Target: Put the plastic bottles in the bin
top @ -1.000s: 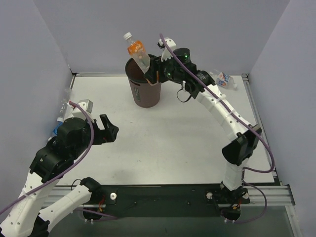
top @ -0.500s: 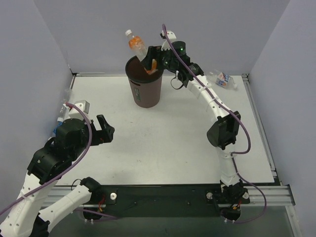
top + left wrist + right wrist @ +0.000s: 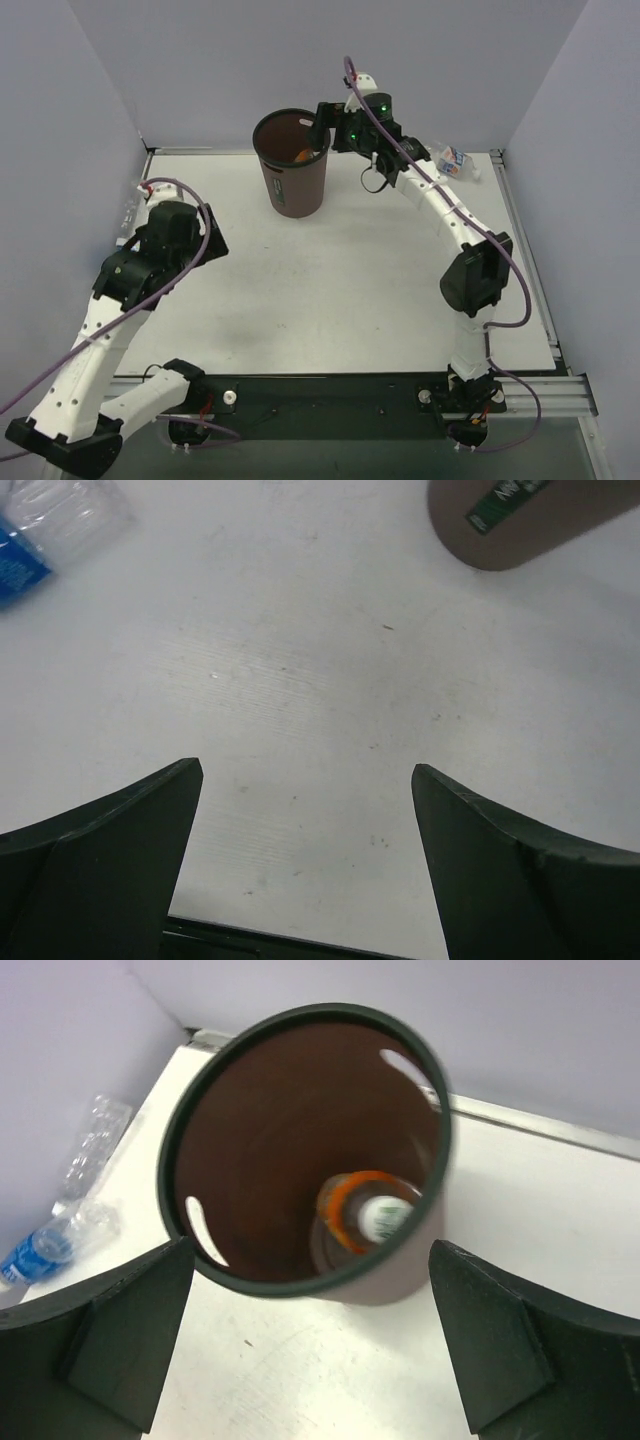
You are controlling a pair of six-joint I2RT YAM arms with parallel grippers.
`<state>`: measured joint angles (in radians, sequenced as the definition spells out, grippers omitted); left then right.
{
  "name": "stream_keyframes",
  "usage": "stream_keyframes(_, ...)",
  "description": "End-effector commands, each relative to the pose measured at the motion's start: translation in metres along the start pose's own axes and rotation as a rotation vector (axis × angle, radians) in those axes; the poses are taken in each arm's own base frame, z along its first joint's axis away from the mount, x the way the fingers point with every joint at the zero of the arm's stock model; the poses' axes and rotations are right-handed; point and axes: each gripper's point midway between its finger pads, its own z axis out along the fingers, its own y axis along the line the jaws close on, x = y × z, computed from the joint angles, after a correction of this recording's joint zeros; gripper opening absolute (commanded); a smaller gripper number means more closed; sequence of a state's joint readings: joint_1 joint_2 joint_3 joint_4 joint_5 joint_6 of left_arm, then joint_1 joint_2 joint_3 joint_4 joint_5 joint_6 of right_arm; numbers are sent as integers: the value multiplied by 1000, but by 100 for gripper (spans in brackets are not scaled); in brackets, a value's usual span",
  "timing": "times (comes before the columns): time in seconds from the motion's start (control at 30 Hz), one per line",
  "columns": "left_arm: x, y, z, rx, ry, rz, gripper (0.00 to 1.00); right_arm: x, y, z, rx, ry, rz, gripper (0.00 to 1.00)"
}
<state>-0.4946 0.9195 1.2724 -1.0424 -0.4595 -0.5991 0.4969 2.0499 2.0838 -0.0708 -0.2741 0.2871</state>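
The dark brown bin [image 3: 296, 188] stands at the back middle of the table. An orange-tinted bottle [image 3: 362, 1216] lies inside it, cap toward my right wrist camera, and shows as an orange speck [image 3: 301, 155] from above. My right gripper [image 3: 326, 124] hovers open just right of the bin's rim [image 3: 300, 1290], its fingers empty. A clear bottle with a blue label [image 3: 30, 540] lies by the left wall [image 3: 45, 1248]. Another bottle with a red-white-blue label [image 3: 452, 160] lies at the back right. My left gripper [image 3: 306, 770] is open over bare table.
Purple walls close in the table at the left, back and right. The bin's base with its green-white mark [image 3: 500, 495] sits at the upper right of the left wrist view. A black rail [image 3: 330, 395] runs along the near edge.
My right gripper opened and the orange-tinted bottle dropped from above the rim into the bin. My left arm swung toward the left wall.
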Motion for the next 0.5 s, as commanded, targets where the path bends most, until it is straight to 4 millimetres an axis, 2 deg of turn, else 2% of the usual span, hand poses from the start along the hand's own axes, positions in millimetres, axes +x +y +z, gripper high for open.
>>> stream_keyframes(0.0,-19,23,30,-106,22,-173,97,-72,-27,-76,160,-199,77,96)
stream_keyframes(0.03,-17,21,43,-95,59,-208,97,-59,-39,-80,205,-177,102,96)
stream_keyframes(0.07,-21,30,49,-135,51,-233,97,-56,-55,-87,264,-180,148,95)
stream_keyframes(0.1,-24,31,55,-152,52,-237,97,-63,-57,-101,276,-203,160,95)
stream_keyframes(0.13,-24,35,67,-182,70,-236,97,-59,-63,-107,299,-202,175,94)
stream_keyframes(0.17,-26,39,72,-199,74,-244,97,-46,-73,-110,333,-183,191,94)
stream_keyframes(0.23,-27,56,92,-251,106,-232,97,-44,-81,-124,384,-199,224,94)
stream_keyframes(0.27,-27,61,99,-265,117,-211,97,-29,-86,-126,406,-165,238,94)
stream_keyframes(0.33,-28,79,115,-328,131,-134,98,-20,-83,-137,409,-150,295,94)
stream_keyframes(0.4,-29,89,127,-362,127,-60,98,7,-83,-153,435,-105,356,94)
stream_keyframes(0.47,-26,107,146,-444,120,27,97,20,-78,-161,419,-101,386,94)
